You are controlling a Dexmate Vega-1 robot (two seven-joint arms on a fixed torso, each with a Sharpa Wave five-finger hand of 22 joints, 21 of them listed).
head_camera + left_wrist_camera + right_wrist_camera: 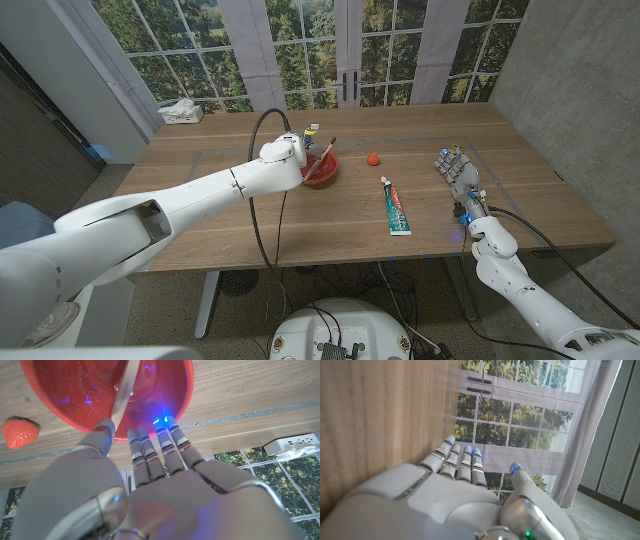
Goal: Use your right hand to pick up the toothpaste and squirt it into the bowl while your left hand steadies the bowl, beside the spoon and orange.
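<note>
Our left hand [150, 475] has its fingertips [167, 427] at the rim of the red bowl [65, 395], thumb beside the spoon [125, 390] handle leaning out of it; we judge this contact is there to grip the bowl and lift it, though we cannot tell whether it truly grips the rim. Our right hand [458, 172] hovers empty above the surface [330, 215], fingers straight and slightly apart, well clear of the toothpaste [394, 207], which lies flat between bowl and hand, within easy reach. The small red fruit [372, 157] beyond looks like a strawberry, not an orange. The tube's printing is too small to read.
</note>
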